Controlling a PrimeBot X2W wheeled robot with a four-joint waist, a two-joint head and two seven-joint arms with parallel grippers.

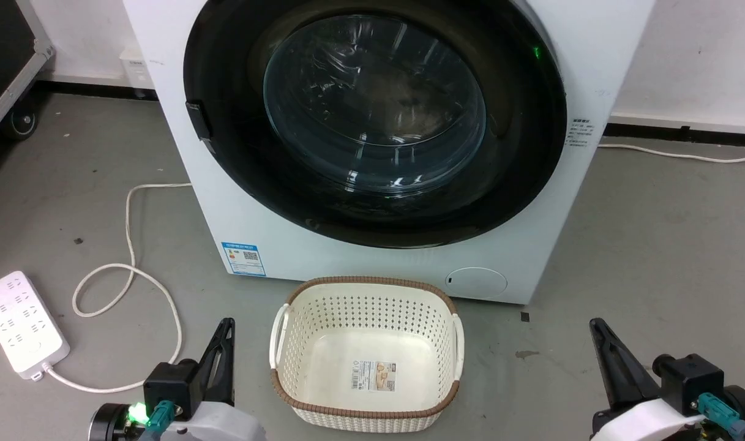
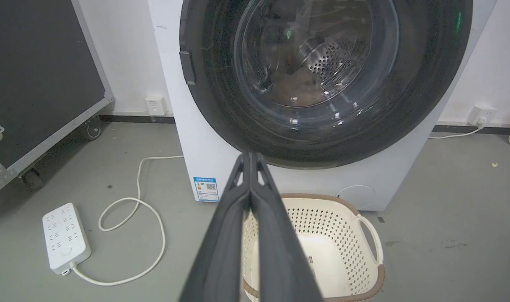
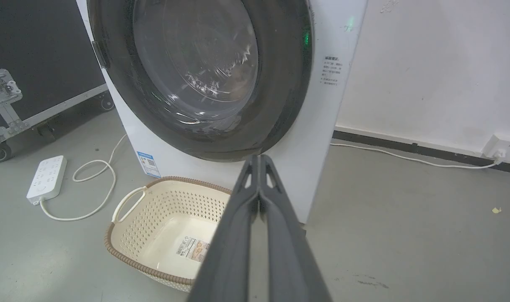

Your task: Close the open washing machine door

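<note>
Although the washing machine door (image 1: 372, 122) looks flat against the white washer (image 1: 228, 220), no picture shows if its catch has clicked. It may swing open if nothing gives it a firm push.

Far on the left, a white power strip (image 1: 20, 321) lies on the grey floor (image 1: 654, 245), and its cord (image 1: 130, 269) loops near the washer's left corner. If the robot rolls that way, it could snag the cord and drag the strip.

Next comes the left gripper (image 1: 227, 321), low and near the left side of a cream basket (image 1: 372, 280). Its two fingers (image 2: 221, 235) are pressed together and hold nothing.

In the middle, the basket sits just in front of the washer, under the door. An arm that reaches low for the door could knock it.

The door's glass window (image 1: 375, 104) bulges out. A thin, hard fingertip pushing there could slip or scratch it. The black rim (image 1: 519, 171) looks like the safer spot to press.

On the right, the right gripper (image 1: 594, 323) is also low and well apart from the door. Its fingers (image 3: 292, 251) are pressed together and hold nothing.
</note>
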